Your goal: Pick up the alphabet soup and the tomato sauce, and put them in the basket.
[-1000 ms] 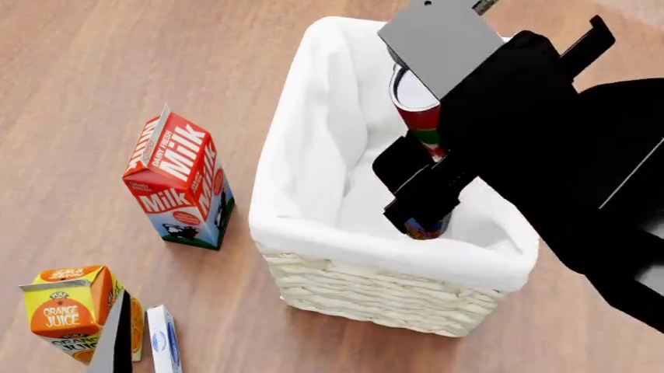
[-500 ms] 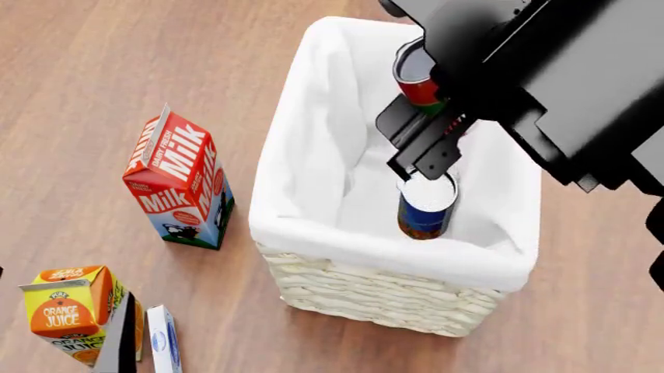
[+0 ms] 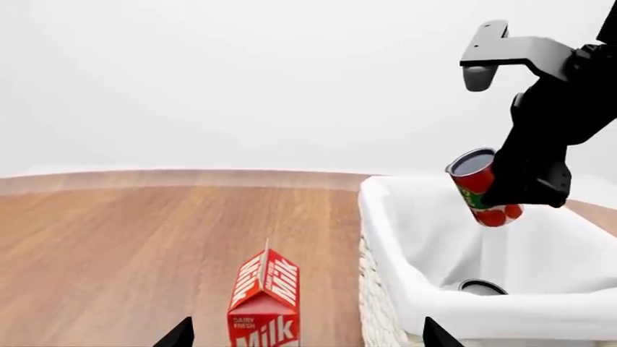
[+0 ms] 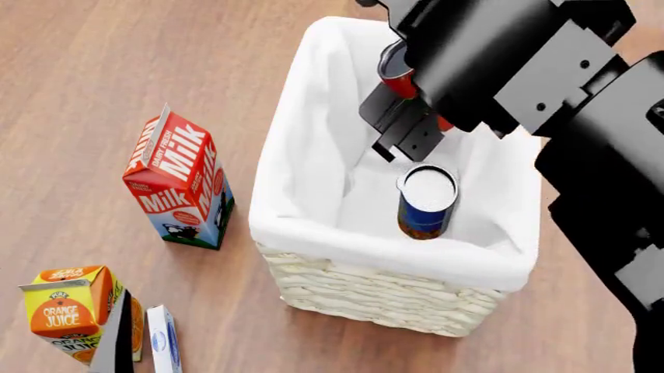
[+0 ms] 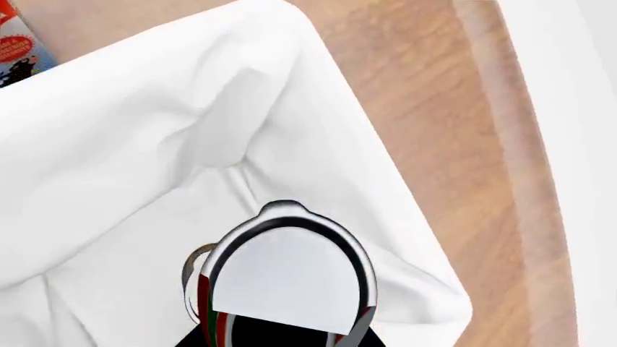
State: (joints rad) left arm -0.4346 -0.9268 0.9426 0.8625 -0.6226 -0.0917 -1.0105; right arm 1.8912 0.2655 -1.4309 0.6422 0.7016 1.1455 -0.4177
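The cream wicker basket (image 4: 374, 299) with its white liner stands in the middle of the head view. Inside it, upright near the front right, is the alphabet soup (image 4: 427, 202), blue with a white lid. The tomato sauce (image 4: 396, 71) hangs tilted above the basket's far part, with my right gripper (image 4: 407, 101) shut on it. The left wrist view shows the tomato sauce (image 3: 482, 191) above the basket (image 3: 424, 303) and the soup lid (image 3: 479, 287) low inside. In the right wrist view the sauce lid (image 5: 289, 278) fills the right gripper (image 5: 279, 336). My left gripper (image 3: 303, 340) is open, facing the milk carton.
A red milk carton (image 4: 176, 183) stands left of the basket on the wooden surface. An orange juice carton (image 4: 68, 311) and a thin white and blue carton (image 4: 163, 338) stand at the front left. The milk carton (image 3: 263, 303) is close to the basket's left wall.
My right arm has carried the tomato sauce a little left and farther back over the basket, uncovering the alphabet soup. The can is still gripped. The cartons have not moved.
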